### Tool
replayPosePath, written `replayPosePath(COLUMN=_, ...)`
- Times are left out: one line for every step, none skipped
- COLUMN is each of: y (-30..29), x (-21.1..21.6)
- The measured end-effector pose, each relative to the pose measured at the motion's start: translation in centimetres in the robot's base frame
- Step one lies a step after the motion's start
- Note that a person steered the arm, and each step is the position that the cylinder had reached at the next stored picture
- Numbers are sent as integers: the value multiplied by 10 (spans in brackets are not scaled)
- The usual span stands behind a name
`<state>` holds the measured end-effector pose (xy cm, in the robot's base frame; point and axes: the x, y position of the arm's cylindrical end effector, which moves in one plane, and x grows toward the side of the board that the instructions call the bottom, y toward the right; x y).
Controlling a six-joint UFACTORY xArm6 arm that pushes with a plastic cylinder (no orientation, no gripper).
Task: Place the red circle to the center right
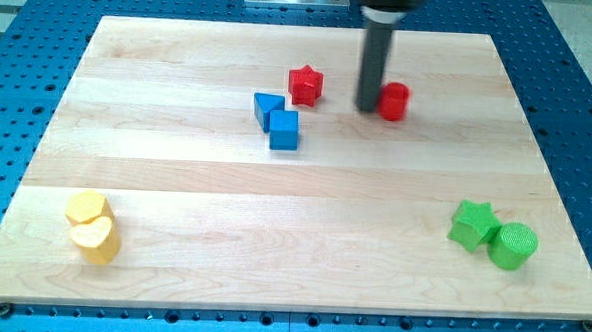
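Observation:
The red circle is a short red cylinder on the wooden board, right of centre near the view's top. My tip is the lower end of the dark rod and stands right against the circle's left side. A red star lies to the left of the tip.
A blue triangle and a blue cube sit together left of centre. A green star and a green cylinder lie at the bottom right. A yellow hexagon and a yellow heart lie at the bottom left.

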<state>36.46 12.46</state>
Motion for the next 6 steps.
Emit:
replayPosePath(y=69, x=26)
replayPosePath(y=53, x=1)
replayPosePath(y=93, x=-6)
replayPosePath(y=118, x=-5)
replayPosePath(y=92, x=-29)
replayPosePath(y=-39, x=-92)
